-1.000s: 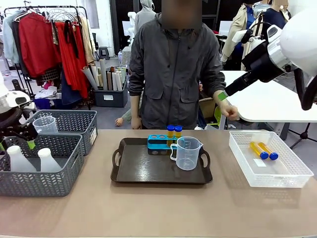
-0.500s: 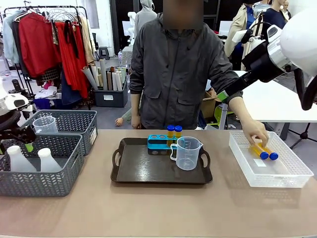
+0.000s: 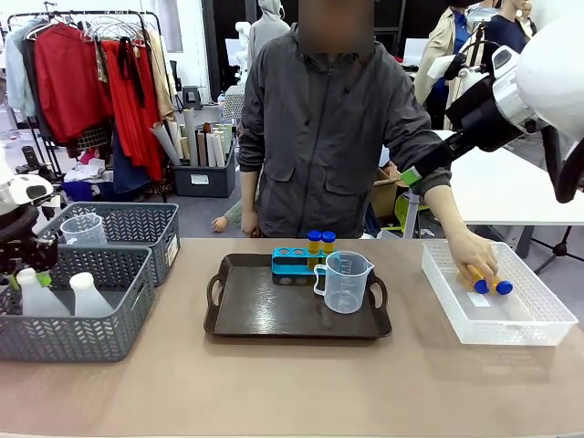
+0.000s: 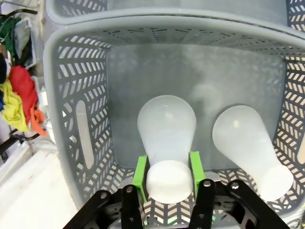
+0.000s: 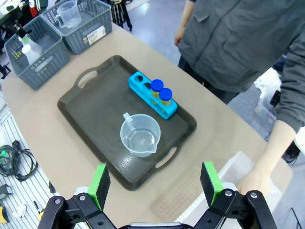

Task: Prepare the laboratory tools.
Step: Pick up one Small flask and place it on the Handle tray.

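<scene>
My left gripper (image 4: 167, 175) is down in the near grey basket (image 3: 128, 315), its green pads pressed on either side of the neck of a translucent white conical flask (image 4: 167, 129). A second flask (image 4: 248, 143) lies beside it. On the dark tray (image 3: 265, 315) stand a clear beaker (image 3: 347, 281) and a blue rack (image 3: 294, 264) holding two yellow tubes (image 3: 320, 245). A person's hand (image 3: 473, 251) rests on two more yellow tubes (image 3: 490, 283) in the white basket (image 3: 538, 319). My right gripper (image 5: 155, 180) hangs open high above the table.
A second grey basket (image 3: 146, 224) at the back left holds another clear beaker (image 3: 84, 228). The person stands at the far edge behind the tray. Bare tabletop (image 3: 292, 383) stretches along the front edge.
My left gripper has sunk into the basket and closed around the flask's neck. The person's hand has come down from above the table into the white basket, onto the tubes.
</scene>
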You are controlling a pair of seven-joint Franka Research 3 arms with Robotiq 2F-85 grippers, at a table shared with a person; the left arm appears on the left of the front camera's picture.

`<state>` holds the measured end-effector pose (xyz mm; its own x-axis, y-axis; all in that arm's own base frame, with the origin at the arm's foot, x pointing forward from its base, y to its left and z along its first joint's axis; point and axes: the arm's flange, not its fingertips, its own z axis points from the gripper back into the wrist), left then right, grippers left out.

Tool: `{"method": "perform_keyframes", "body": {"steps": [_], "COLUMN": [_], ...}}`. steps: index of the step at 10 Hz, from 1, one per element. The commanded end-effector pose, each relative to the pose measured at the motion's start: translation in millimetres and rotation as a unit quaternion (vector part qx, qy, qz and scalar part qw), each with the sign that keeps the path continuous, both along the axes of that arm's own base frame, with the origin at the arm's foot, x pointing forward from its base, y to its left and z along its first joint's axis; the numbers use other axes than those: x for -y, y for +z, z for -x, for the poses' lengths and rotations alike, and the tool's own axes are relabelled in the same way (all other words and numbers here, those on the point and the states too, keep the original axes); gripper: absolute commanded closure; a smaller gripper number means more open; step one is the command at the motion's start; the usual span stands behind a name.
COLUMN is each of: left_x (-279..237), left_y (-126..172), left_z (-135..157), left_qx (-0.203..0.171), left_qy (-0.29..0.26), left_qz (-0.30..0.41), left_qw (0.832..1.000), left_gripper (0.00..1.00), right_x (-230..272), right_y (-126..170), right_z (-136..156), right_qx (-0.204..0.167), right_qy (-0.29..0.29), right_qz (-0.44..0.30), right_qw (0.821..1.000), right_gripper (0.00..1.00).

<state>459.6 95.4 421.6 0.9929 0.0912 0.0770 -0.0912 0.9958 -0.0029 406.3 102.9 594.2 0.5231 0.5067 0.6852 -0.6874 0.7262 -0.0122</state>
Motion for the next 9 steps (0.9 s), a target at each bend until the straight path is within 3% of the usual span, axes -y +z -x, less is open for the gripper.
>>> {"method": "perform_keyframes", "body": {"steps": [1, 4, 7, 9], "left_x": [0.4, 0.1, 1.5, 18.4], "left_y": [-1.5, 13.2, 93.7, 149.4], "left_z": [3.0, 5.1, 6.4, 14.3], "left_qx": [0.001, 0.005, 0.033, 0.086], "left_qy": [0.010, 0.011, 0.018, -0.002], "left_qz": [-0.011, -0.017, -0.034, -0.061], "left_qw": [1.000, 1.000, 0.999, 0.994], "left_gripper": [1.00, 1.00, 1.00, 1.00], "right_x": [-1.3, -1.3, -1.3, -1.3], "right_y": [1.6, 1.6, 1.6, 1.6], "right_z": [-0.9, -0.9, -0.9, -0.9], "right_qx": [-0.002, -0.002, -0.002, -0.002], "right_qy": [0.000, 0.000, 0.000, 0.000], "right_qz": [-0.008, -0.008, -0.008, -0.008], "right_qw": [1.000, 1.000, 1.000, 1.000], "right_gripper": [0.00, 0.00, 0.00, 0.00]}}
